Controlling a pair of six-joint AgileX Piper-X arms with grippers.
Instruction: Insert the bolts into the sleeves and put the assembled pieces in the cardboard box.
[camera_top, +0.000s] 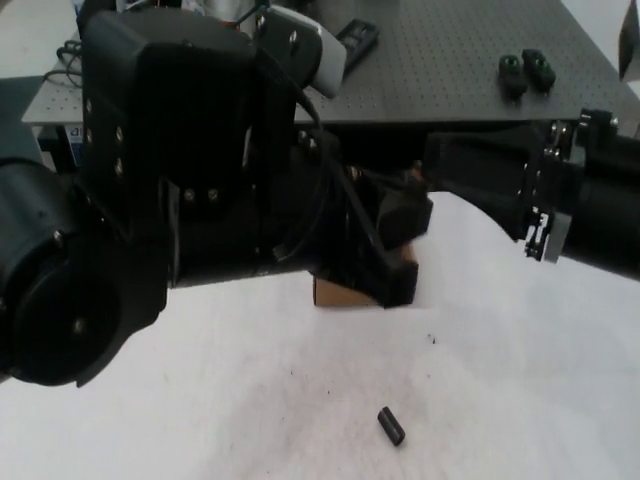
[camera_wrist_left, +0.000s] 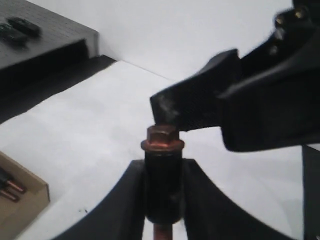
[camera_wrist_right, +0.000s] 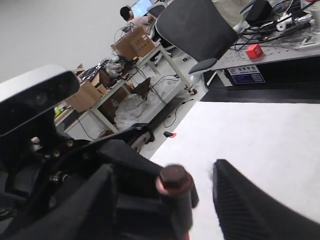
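Note:
My left gripper (camera_wrist_left: 162, 172) is shut on a black sleeve (camera_wrist_left: 162, 187) held upright, with a copper bolt (camera_wrist_left: 162, 139) seated in it, head on top and shank tip poking out below. My right gripper (camera_wrist_right: 165, 172) is open, its fingers (camera_wrist_right: 250, 200) standing on either side of the bolt head (camera_wrist_right: 174, 177); one finger (camera_wrist_left: 200, 100) hangs just behind the head. Both grippers meet above the cardboard box (camera_top: 335, 293), which the arms mostly hide. The box corner (camera_wrist_left: 22, 200) shows copper-tipped pieces inside. A loose black sleeve (camera_top: 392, 426) lies on the white cloth near the front.
White cloth (camera_top: 300, 400) covers the work area. Behind it stands a dark perforated bench (camera_top: 450, 60) with two small black parts (camera_top: 525, 72). The left arm's bulky body (camera_top: 170, 160) blocks much of the high view.

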